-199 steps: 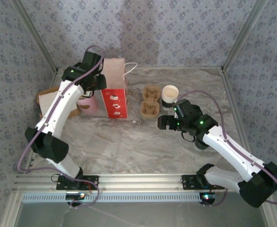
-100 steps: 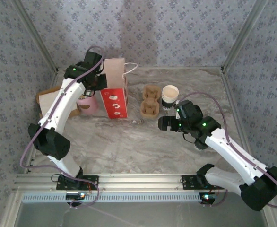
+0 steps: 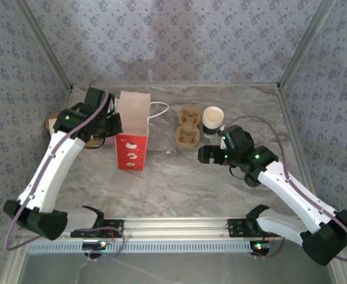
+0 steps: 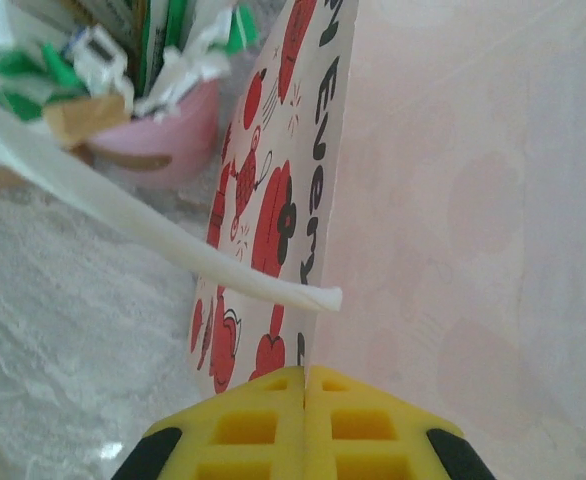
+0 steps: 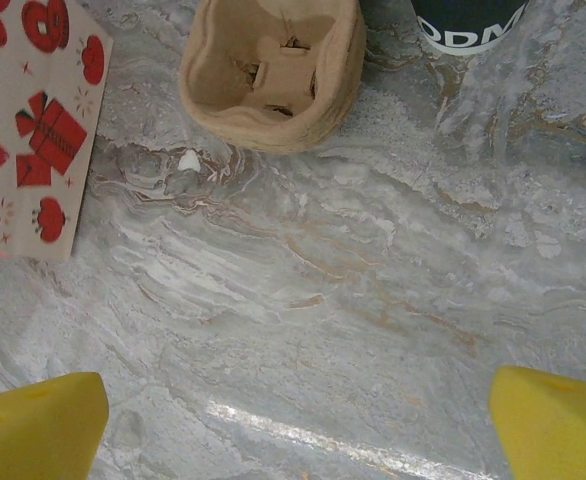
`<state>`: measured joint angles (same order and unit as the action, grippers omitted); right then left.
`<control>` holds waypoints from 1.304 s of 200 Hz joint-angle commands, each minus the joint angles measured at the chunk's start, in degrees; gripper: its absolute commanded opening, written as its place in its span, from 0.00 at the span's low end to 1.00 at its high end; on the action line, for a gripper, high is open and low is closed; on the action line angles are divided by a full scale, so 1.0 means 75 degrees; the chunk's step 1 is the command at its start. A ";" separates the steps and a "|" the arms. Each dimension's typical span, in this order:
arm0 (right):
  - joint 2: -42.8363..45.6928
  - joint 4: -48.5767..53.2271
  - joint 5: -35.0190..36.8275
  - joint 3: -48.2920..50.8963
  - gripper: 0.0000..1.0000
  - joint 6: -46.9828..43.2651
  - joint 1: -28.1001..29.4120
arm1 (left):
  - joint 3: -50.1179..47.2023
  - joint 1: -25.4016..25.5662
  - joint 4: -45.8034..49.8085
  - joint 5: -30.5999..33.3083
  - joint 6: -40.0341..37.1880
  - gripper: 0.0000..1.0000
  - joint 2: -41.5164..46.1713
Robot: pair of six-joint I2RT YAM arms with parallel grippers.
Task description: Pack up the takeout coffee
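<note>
Marble table (image 3: 161,183) carries the same things, but the red paper bag (image 3: 132,133) now stands closer to the arm bases and further from the cardboard carrier (image 3: 188,125) than a second ago. It has been dragged there by the left gripper (image 4: 306,385), whose yellow fingers have just clamped shut on the bag's upper edge. The bag is upright, its mouth open directly beside that gripper. The black cup (image 3: 211,121) sits untouched on the table just beyond the right gripper (image 5: 298,415), whose jaws hang spread wide and empty. Packing, I judge, has not begun, and the bag is only being positioned.
</note>
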<state>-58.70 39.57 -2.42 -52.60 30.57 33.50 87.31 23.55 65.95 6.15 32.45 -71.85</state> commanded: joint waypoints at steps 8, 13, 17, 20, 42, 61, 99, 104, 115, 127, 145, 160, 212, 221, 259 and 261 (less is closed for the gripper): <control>-0.0066 0.0079 -0.0110 -0.0146 1.00 -0.0065 -0.0039 | -0.0544 0.0362 0.0376 0.0000 0.0668 0.03 0.0849; -0.0078 0.0070 -0.0121 -0.0158 1.00 -0.0057 -0.0042 | -0.0644 0.0428 0.0377 0.0000 0.0747 0.03 0.0981; -0.0084 0.0074 -0.0129 -0.0175 1.00 -0.0056 -0.0041 | -0.0712 0.0480 0.0388 0.0012 0.0831 0.03 0.1096; -0.0094 0.0077 -0.0134 -0.0172 1.00 -0.0056 -0.0040 | -0.0759 0.0513 0.0392 0.0012 0.0899 0.03 0.1156; -0.0159 0.0089 -0.0170 -0.0249 1.00 -0.0058 -0.0039 | -0.1075 0.0798 0.0382 0.0012 0.1278 0.03 0.1576; -0.0228 0.0135 -0.0176 -0.0309 1.00 -0.0056 -0.0039 | -0.1307 0.1126 0.0369 0.0089 0.1584 0.03 0.1820; -0.0290 0.0131 -0.0170 -0.0357 1.00 -0.0065 -0.0046 | -0.1634 0.1783 0.0325 0.0410 0.2073 0.08 0.2018; -0.0304 0.0126 -0.0164 -0.0371 1.00 -0.0063 -0.0047 | -0.1676 0.1816 0.0305 0.0430 0.2109 0.10 0.2039; -0.0339 0.0138 -0.0163 -0.0403 1.00 -0.0063 -0.0040 | -0.1787 0.1852 0.0200 0.0429 0.2152 0.15 0.2081; -0.0387 0.0179 -0.0176 -0.0467 1.00 -0.0068 -0.0039 | -0.1882 0.1844 0.0094 0.0393 0.2185 0.25 0.2132; -0.0456 0.0248 -0.0191 -0.0504 1.00 0.0022 -0.0065 | -0.1949 0.1848 -0.0038 0.0296 0.2188 0.37 0.2213; -0.0527 0.0397 -0.0265 -0.0544 1.00 0.0413 -0.0201 | -0.1897 0.1849 -0.0084 0.0261 0.2130 0.49 0.2301; -0.0461 -0.0115 -0.1233 -0.0636 1.00 0.0024 -0.0974 | -0.1575 0.1852 -0.0677 0.0572 0.1118 0.91 0.3388; -0.0345 -0.0142 -0.1074 -0.0686 1.00 -0.0048 -0.0986 | -0.1682 0.1848 -0.0963 0.0694 0.0877 0.99 0.3834; -0.0139 -0.0279 -0.1718 -0.0851 1.00 -0.0132 -0.1382 | -0.2458 0.1846 -0.1587 0.1990 0.0499 0.99 0.5400; -0.0156 -0.0283 -0.1817 -0.0868 1.00 -0.0145 -0.1422 | -0.2510 0.1851 -0.1601 0.2074 0.0495 0.99 0.5450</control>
<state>-60.80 38.96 -10.90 -56.29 31.16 25.06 71.59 37.15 57.60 13.82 39.57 -35.92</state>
